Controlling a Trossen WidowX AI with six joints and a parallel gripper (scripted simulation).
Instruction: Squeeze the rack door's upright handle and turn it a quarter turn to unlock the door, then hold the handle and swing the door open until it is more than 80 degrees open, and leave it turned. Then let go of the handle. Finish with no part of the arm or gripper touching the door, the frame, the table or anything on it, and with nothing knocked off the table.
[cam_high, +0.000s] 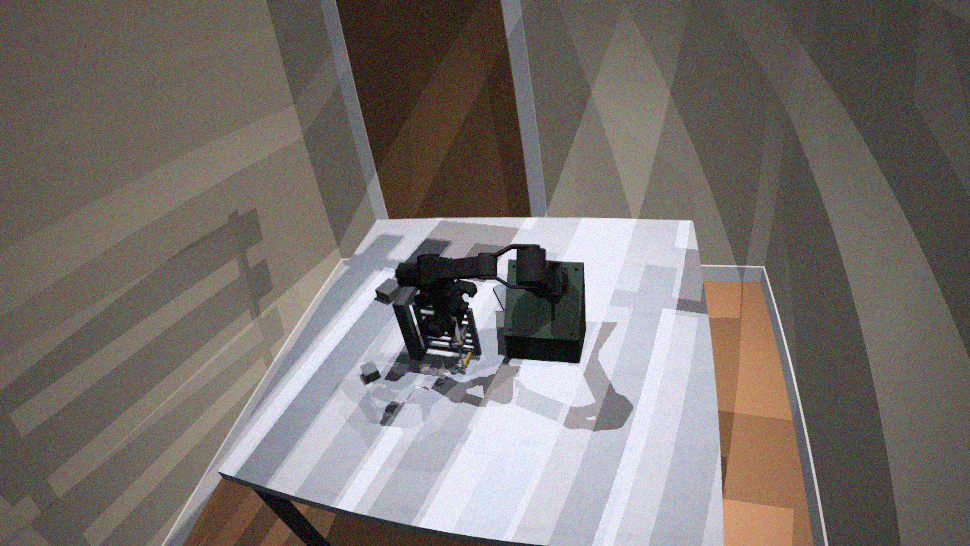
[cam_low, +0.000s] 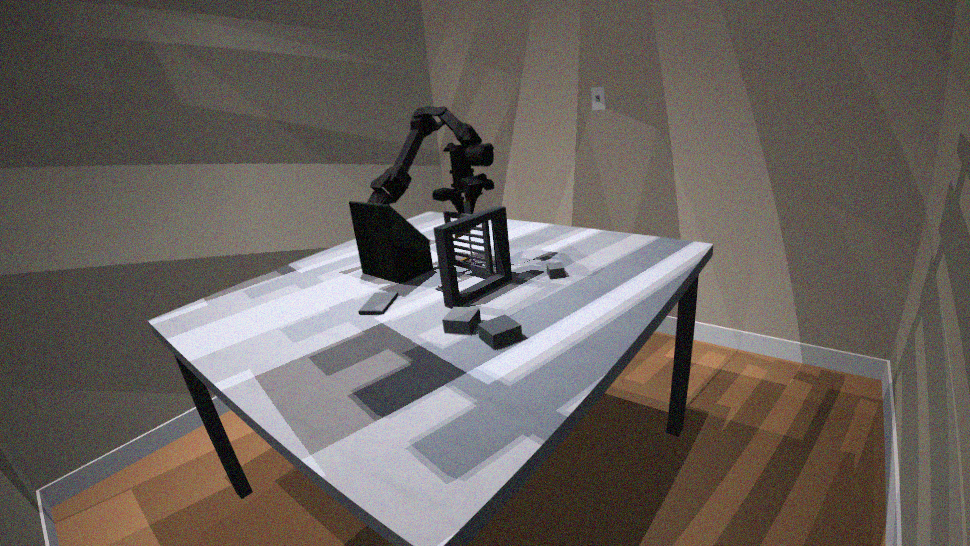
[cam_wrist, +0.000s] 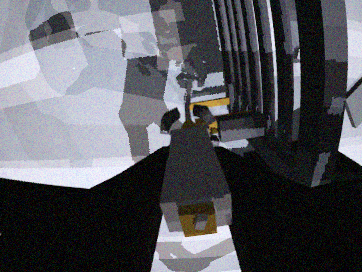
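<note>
Gripping the handle (cam_high: 459, 333) (cam_wrist: 194, 167) — the tool (cam_high: 457, 329) (cam_low: 468, 212) (cam_wrist: 192, 153) is closed on it, beside the barred door (cam_high: 473, 332) (cam_low: 488, 247).

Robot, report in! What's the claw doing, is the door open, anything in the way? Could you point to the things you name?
Claw (cam_high: 460, 326) (cam_low: 468, 207) (cam_wrist: 192, 153) shut on handle (cam_wrist: 192, 172). Rack door (cam_high: 474, 333) (cam_low: 488, 245) (cam_wrist: 278, 75) swung open. Blocks (cam_high: 369, 373) (cam_low: 555, 271) not touching door.

Bands of white, pale blue and grey stripe the table (cam_high: 515, 461) (cam_low: 285, 325), above a floor (cam_high: 756, 379) (cam_low: 733, 434) patched in orange and brown. A black arm (cam_high: 458, 267) (cam_low: 409, 150) rises from a dark green base (cam_high: 543, 318) (cam_low: 386, 244), near a dark grey frame (cam_high: 409, 328) (cam_low: 445, 267). Grey-brown walls (cam_high: 169, 122) (cam_low: 224, 203) carry lighter streaks and bands, broken by a dark brown panel (cam_high: 434, 101) edged in blue-grey.
</note>
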